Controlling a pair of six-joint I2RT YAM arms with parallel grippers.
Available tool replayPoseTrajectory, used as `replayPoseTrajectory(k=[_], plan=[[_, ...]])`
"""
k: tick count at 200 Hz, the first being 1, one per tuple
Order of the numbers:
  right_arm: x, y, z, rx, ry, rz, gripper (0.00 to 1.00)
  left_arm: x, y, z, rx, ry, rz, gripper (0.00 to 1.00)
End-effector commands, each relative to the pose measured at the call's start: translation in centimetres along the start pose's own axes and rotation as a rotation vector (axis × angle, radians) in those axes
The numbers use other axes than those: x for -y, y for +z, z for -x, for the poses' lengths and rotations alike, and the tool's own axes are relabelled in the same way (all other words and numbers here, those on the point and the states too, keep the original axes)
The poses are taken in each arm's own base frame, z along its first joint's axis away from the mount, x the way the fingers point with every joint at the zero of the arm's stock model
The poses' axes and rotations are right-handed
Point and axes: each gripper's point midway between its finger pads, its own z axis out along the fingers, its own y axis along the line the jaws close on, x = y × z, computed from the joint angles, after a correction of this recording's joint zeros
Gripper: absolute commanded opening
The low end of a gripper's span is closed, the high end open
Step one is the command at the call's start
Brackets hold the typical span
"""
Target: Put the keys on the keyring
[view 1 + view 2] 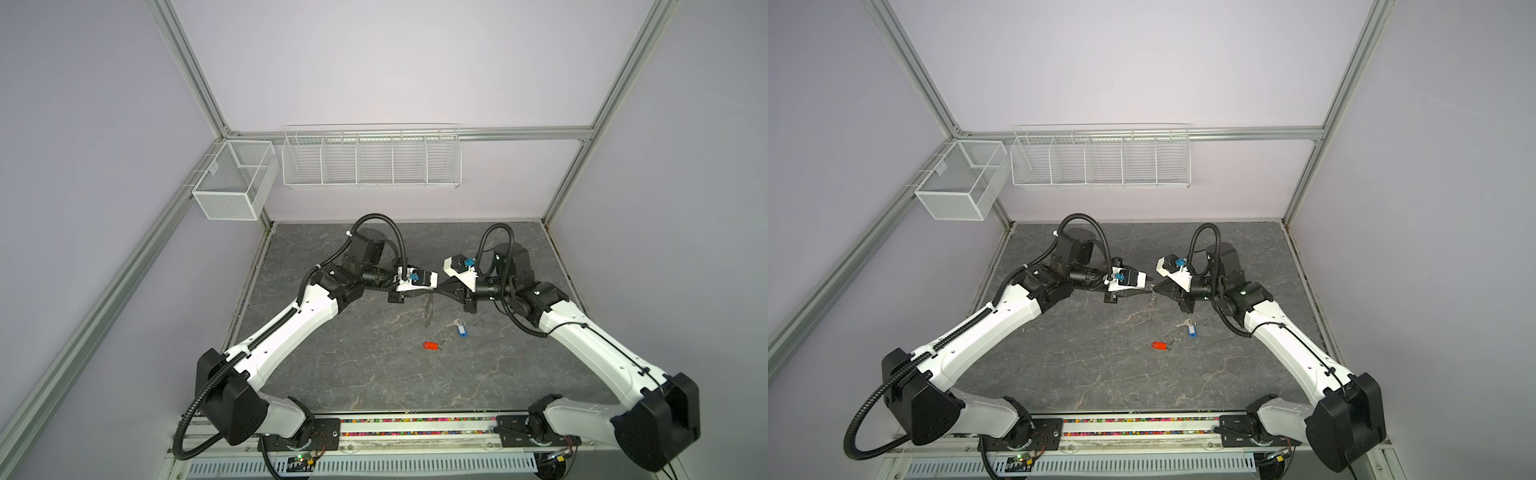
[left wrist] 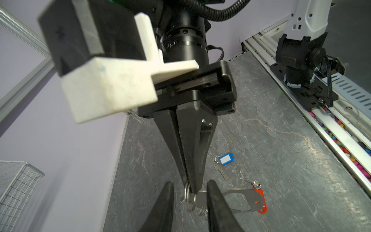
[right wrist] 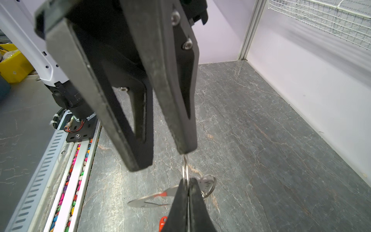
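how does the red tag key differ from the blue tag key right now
Tag colour: the red-tag key has a red-orange tag, the blue-tag key a blue one with a white insert. Place: in both top views the blue-tag key lies farther back and further right; the red-tag key lies nearer the front. Shared: both lie loose on the table, neither on the keyring held by the right gripper.

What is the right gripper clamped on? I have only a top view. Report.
Observer: In the left wrist view, the right gripper is shut on a metal split ring at one end of the keyring.
Operator: Now the left gripper.
Observer: In the right wrist view, the left gripper is open and gripping nothing.
Operator: Check the blue-tagged key.
Observer: The blue-tagged key lies loose on the table, on its own small ring, white label up.
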Motion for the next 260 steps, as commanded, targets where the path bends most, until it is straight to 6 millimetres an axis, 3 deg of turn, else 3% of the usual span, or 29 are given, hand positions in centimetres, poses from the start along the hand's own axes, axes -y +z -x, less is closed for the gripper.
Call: replayPoseTrajectory(k=[1,50,80,169,241,260], plan=[[-0.1,-0.2,1.0,0.022,-0.037,0.014,0.07,0.5,0.3,-1.2,-0.099,0.020,-0.028,0.29],[-0.2,0.0,1.1,0.022,-0.040,0.036,0.07,-0.2,1.1,-2.0,-0.178,0.002,-0.006,0.29],[-0.2,0.0,1.0,0.020,-0.043,0.041,0.07,-0.5,1.3,-2.4,-0.201,-0.004,0.003,0.21],[0.0,0.3,0.7,0.010,-0.047,0.040,0.07,-1.2,0.9,-1.9,-0.197,-0.023,0.052,0.19],[0.1,0.2,0.6,0.009,-0.058,0.032,0.07,-1.4,1.1,-1.8,-0.178,-0.053,0.065,0.00],[0.3,0.1,0.3,0.002,-0.079,0.008,0.15,-1.5,1.2,-1.5,-0.151,-0.080,0.081,0.00]])
